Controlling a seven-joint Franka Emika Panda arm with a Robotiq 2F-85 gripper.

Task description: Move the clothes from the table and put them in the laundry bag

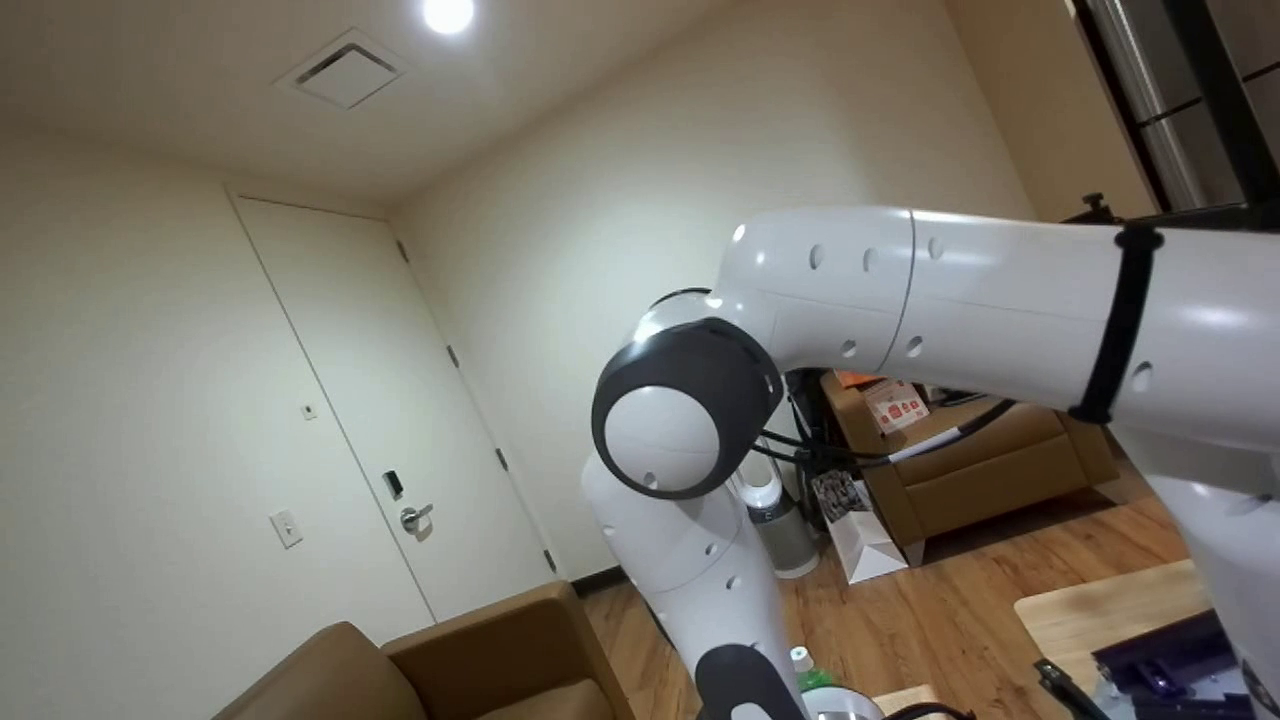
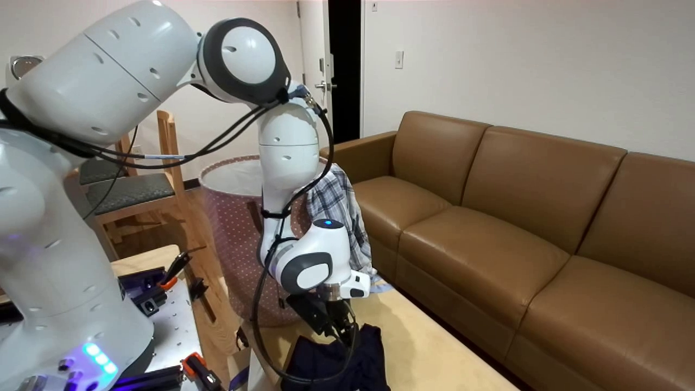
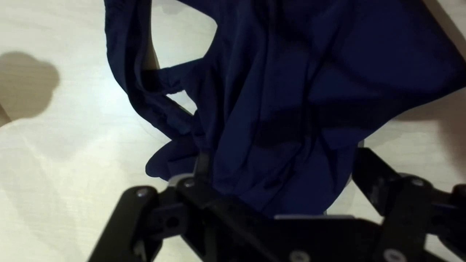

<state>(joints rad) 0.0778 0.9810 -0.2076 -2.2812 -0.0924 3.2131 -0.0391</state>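
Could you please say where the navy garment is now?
The navy garment lies on the table, bottom centre in an exterior view, left of the sofa, under the open gripper.

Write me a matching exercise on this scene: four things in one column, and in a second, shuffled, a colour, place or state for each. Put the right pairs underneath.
Things
1. Claw
2. Sofa
3. Laundry bag
4. Dark blue garment

Descriptions
A. Reddish with pale dots
B. Lying on the table
C. Plain brown
D. Open, jaws apart

Right pairs
1-D, 2-C, 3-A, 4-B
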